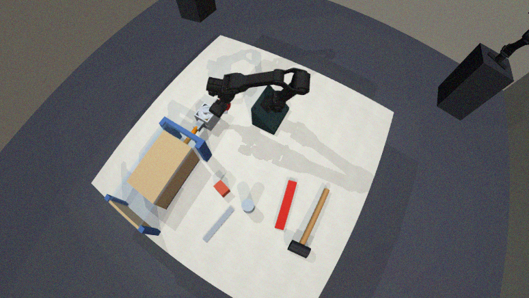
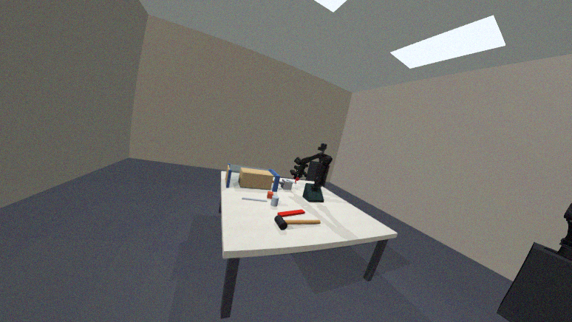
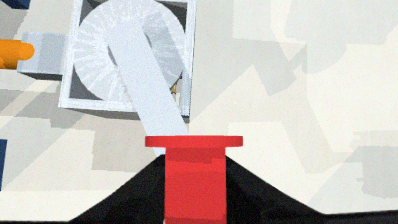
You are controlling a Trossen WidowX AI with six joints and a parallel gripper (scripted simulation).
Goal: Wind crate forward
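Observation:
The tan crate (image 1: pixel 163 166) (image 2: pixel 256 179) sits flat in the clear-panelled cubby, behind the blue frame (image 1: pixel 184 132) (image 2: pixel 278 182) at its mouth. A narrow gap seems to show between crate and frame from above; contact cannot be told. The orange strap (image 1: pixel 190 135) (image 3: pixel 12 52) runs through the frame to the grey winch (image 1: pixel 209 121) (image 2: pixel 287 185) (image 3: pixel 65 90). The pale handle arm (image 3: pixel 147 85) lies across the winch top; its key end is hidden. My gripper (image 1: pixel 224 107) (image 2: pixel 296 179) (image 3: pixel 192 162) is shut on the handle's red grip, beyond the winch's edge.
An orange-red block (image 1: pixel 221 187) (image 2: pixel 270 195), a grey cylinder (image 1: pixel 247 205) (image 2: pixel 274 201), a grey bar (image 1: pixel 218 224) (image 2: pixel 253 199), a red bar (image 1: pixel 286 205) (image 2: pixel 291 213) and a mallet (image 1: pixel 314 216) (image 2: pixel 301 221) lie on the bench away from the winch.

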